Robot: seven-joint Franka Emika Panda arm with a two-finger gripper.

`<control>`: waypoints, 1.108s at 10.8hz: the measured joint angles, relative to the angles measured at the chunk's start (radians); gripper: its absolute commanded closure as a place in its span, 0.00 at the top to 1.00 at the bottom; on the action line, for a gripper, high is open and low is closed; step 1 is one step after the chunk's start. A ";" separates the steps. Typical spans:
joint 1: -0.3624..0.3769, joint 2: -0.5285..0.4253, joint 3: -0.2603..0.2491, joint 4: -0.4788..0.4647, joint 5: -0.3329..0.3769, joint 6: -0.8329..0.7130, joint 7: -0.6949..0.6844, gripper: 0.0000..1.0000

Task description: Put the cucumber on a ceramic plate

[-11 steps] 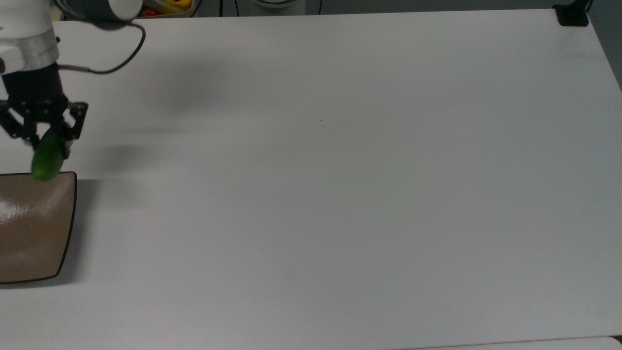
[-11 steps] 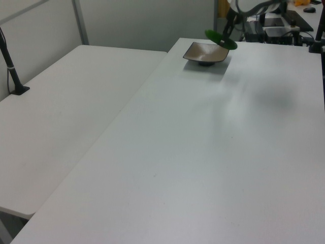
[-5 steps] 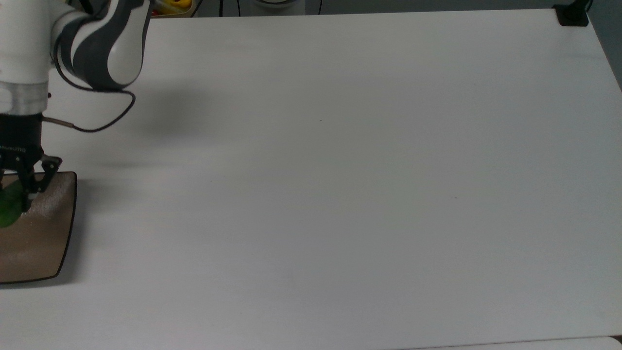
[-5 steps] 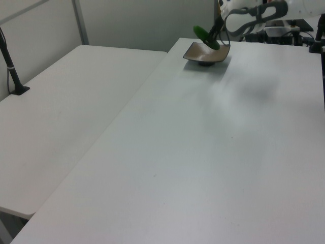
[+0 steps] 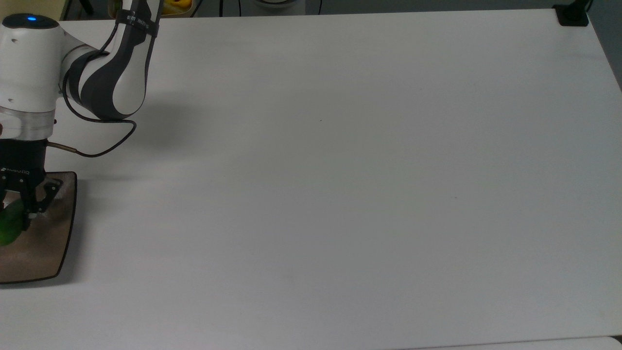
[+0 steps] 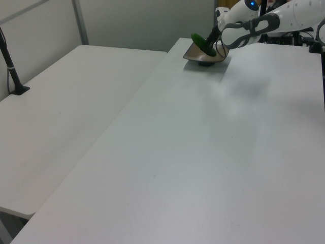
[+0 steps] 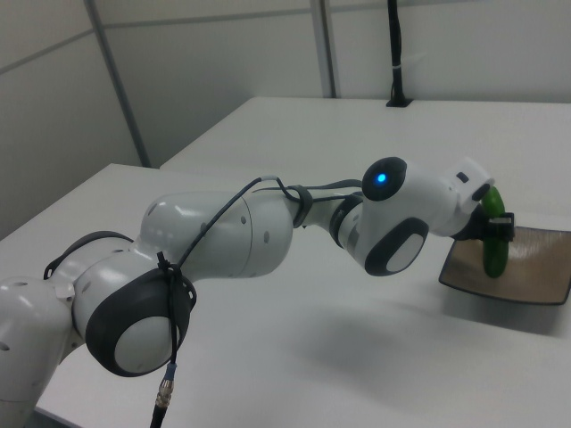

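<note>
The cucumber (image 7: pixel 493 242) is clamped between the 2 fingers of the gripper (image 7: pixel 496 228), hanging tilted over the plate (image 7: pixel 535 276); whether its lower end touches the dish cannot be told. In the top view the cucumber (image 5: pixel 10 223) sits at the far left edge over the plate (image 5: pixel 43 253), gripper (image 5: pixel 22 206) above it. The plate rests on a white table (image 5: pixel 340 170). A black cable (image 5: pixel 97 146) loops beside the arm (image 7: pixel 232 232).

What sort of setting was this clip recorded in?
Most likely a robotics lab or test room: bare white tables pushed side by side, plain partition walls, and a white robot arm holding a dark green cucumber over a glossy brown square plate.
</note>
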 measured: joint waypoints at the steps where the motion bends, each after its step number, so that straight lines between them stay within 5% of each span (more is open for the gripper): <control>1: -0.006 0.002 0.000 0.006 0.000 0.000 0.000 0.50; 5: -0.011 0.003 0.000 0.011 0.000 0.000 0.000 0.71; 7: -0.010 0.003 0.000 0.011 0.000 0.000 0.000 0.97; 12: 0.005 -0.066 0.005 -0.001 0.000 0.000 0.001 1.00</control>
